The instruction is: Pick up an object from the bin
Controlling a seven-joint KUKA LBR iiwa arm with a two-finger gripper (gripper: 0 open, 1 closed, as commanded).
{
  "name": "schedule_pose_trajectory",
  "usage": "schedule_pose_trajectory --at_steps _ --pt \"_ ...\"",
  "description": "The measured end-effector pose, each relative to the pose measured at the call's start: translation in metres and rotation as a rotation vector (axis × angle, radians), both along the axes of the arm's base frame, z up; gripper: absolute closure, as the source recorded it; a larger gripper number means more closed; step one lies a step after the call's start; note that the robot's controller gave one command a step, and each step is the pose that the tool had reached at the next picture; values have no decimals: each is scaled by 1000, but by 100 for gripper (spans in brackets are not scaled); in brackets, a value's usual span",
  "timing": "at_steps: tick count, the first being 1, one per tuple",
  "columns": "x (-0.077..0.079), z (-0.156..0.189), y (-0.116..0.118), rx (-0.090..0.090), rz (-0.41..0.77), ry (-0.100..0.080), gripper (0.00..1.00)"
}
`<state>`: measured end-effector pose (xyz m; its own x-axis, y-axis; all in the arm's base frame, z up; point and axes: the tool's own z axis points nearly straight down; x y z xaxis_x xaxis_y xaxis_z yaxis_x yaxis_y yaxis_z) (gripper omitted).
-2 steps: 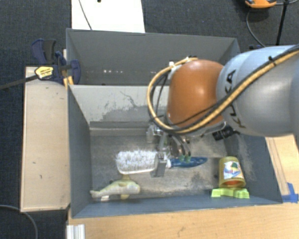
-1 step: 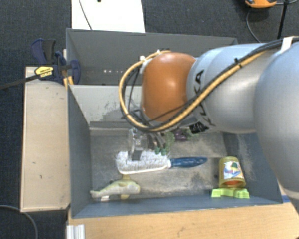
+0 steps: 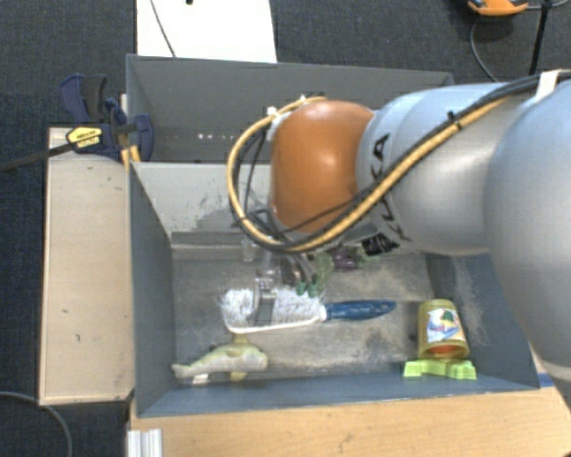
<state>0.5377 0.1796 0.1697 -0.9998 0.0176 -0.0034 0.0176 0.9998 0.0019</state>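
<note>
My gripper (image 3: 266, 293) hangs under the orange wrist cover, low over the middle of the bin floor. Its fingertips sit right at the bristle head of a white scrub brush with a blue handle (image 3: 285, 310), which lies flat and points right. I cannot make out how far apart the fingertips stand. A pale yellow-green toy fish (image 3: 221, 361) lies near the front wall, just below and left of the brush.
A small yellow bottle with an orange cap (image 3: 441, 329) stands at the front right, with a bright green flat piece (image 3: 440, 370) lying just in front of it. The arm covers the back right of the bin.
</note>
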Motion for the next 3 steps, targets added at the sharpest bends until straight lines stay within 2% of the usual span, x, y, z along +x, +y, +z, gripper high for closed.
schedule_pose_trajectory --at_steps 1,2,3 --pt "0 0 0 0 0 0 0" --pt "25 -43 -6 3 -30 -6 0" --pt "7 -72 -29 1 78 1 0"
